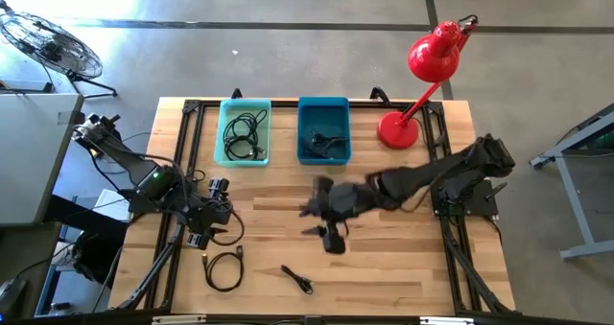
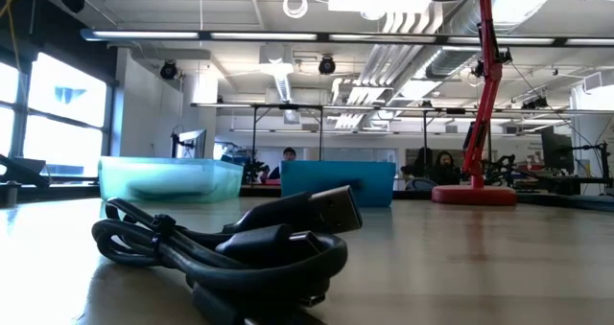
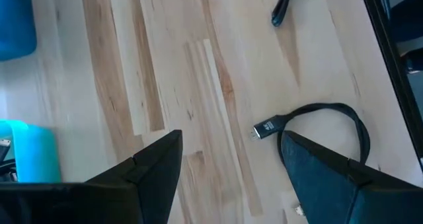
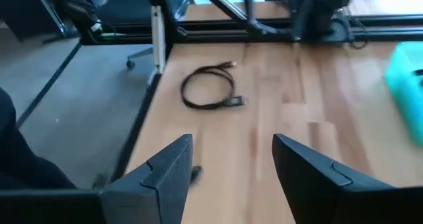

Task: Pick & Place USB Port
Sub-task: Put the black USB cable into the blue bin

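Observation:
A black USB cable [image 1: 223, 267] lies coiled on the wooden table near its front left; its plug [image 3: 266, 127] shows in the left wrist view, and the coil [image 4: 210, 92] in the right wrist view. A shorter black cable [image 1: 297, 279] lies near the front edge, and a bundled black cable with a USB plug [image 2: 324, 208] fills the low view. My left gripper [image 3: 231, 137] hovers open at the table's left [image 1: 211, 218], just behind the coil. My right gripper [image 4: 232, 139] hangs open above the table's middle [image 1: 324, 224], its fingers pointing toward the coil.
A teal bin [image 1: 244, 131] and a blue bin [image 1: 323, 130], both holding black cables, stand at the far edge. A red desk lamp [image 1: 403, 128] stands at the far right. Black frame rails [image 1: 182, 133] run along the table's sides.

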Controlling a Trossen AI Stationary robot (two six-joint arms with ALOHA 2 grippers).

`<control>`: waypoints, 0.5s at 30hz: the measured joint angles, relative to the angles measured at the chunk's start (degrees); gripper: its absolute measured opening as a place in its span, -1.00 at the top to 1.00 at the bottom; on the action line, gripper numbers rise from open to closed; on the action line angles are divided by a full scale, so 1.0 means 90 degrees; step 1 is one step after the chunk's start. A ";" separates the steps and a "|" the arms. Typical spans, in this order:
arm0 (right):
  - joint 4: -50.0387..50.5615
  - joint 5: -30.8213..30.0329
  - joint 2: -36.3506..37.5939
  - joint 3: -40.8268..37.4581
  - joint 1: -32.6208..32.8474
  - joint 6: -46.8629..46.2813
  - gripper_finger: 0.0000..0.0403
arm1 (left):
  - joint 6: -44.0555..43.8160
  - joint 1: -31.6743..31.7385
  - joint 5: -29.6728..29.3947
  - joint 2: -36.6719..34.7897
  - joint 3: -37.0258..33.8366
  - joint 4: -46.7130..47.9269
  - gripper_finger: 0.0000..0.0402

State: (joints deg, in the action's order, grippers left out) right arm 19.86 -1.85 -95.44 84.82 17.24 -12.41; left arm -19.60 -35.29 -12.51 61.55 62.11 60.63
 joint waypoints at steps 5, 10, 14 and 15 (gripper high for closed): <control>-0.0570 -0.0580 -0.0235 -0.0002 0.0443 -0.0281 0.00 | 0.0011 -0.0001 -0.0003 0.0112 0.0000 -0.0239 -0.26; -0.0547 -0.1109 -0.0276 -0.0007 0.0818 -0.0637 0.00 | 0.0917 -0.0005 0.0290 0.0468 -0.0003 -0.1905 -0.26; -0.0562 -0.1332 -0.0276 -0.0007 0.1084 -0.0785 0.00 | 0.2178 -0.0016 0.0544 0.1094 0.0001 -0.2987 -0.26; -0.0568 -0.1346 -0.0276 -0.0007 0.1133 -0.0789 0.00 | 0.2549 -0.0044 0.0614 0.1281 0.0000 -0.3094 -0.26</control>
State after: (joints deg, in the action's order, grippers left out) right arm 14.75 -13.96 -97.93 84.75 27.43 -19.51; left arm 3.33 -35.69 -6.98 73.08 62.11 32.79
